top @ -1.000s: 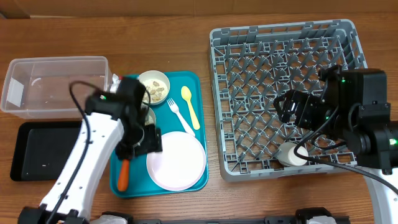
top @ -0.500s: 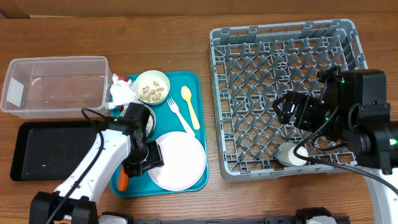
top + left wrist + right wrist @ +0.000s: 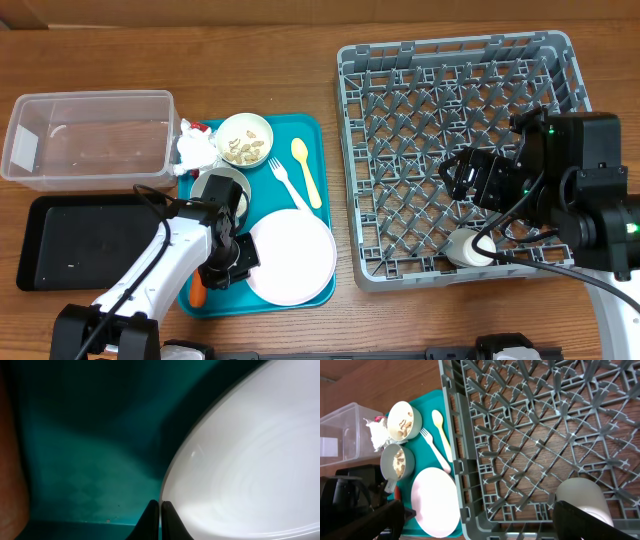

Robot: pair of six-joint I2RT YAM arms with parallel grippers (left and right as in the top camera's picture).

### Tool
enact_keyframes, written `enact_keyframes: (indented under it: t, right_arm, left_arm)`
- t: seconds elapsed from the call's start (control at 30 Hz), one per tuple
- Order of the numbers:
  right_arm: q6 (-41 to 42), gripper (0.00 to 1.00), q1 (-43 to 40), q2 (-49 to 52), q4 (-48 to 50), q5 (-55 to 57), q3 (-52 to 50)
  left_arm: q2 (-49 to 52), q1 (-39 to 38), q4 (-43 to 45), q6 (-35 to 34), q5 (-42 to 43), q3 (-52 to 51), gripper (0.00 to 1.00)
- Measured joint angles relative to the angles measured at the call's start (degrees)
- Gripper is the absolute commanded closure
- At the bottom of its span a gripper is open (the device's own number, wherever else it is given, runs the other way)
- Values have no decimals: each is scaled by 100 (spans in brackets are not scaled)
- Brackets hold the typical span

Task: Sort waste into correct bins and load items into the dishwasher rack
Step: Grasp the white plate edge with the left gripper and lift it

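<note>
Overhead: the dishwasher rack [image 3: 420,120] fills the 3 o'clock side, right gripper [image 3: 480,512] spread wide above it. On the teal tray [image 3: 288,127], left gripper [image 3: 160,509] pinches the plate [image 3: 295,260] rim at 9 o'clock.

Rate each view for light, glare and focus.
Overhead: evenly lit and sharp, only soft shadows. Left wrist: dim and soft; the teal tray lies in deep shadow, and the plate glares near the left claw. Right wrist: dishwasher rack crisp, but the right claw shows as dark blurred shapes at the bottom edge.
</note>
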Motion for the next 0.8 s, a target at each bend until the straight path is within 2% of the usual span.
enact_keyframes:
  t: [0.17,0.3,0.4,0.5,0.63,0.8]
  right_arm:
    - [-4,3,0,0,-4,2,-2]
    - [-2,3,0,0,-2,2,-2]
    - [-20,3,0,0,7,-2,0]
    - [-378,4,0,0,44,-337,-2]
    - [-859,5,-2,11,59,-977,-2]
    - [-1064,5,0,170,59,-1285,-2]
  left_arm:
    - [0,0,-249,0,-4,59,96]
    - [0,0,-758,4,-24,505,96]
    - [-2,0,-1255,46,-92,1134,96]
    - [-50,0,-1792,201,-168,2079,96]
    - [-203,2,-2175,444,-245,3230,96]
    - [-306,0,-2468,564,-350,3987,96]
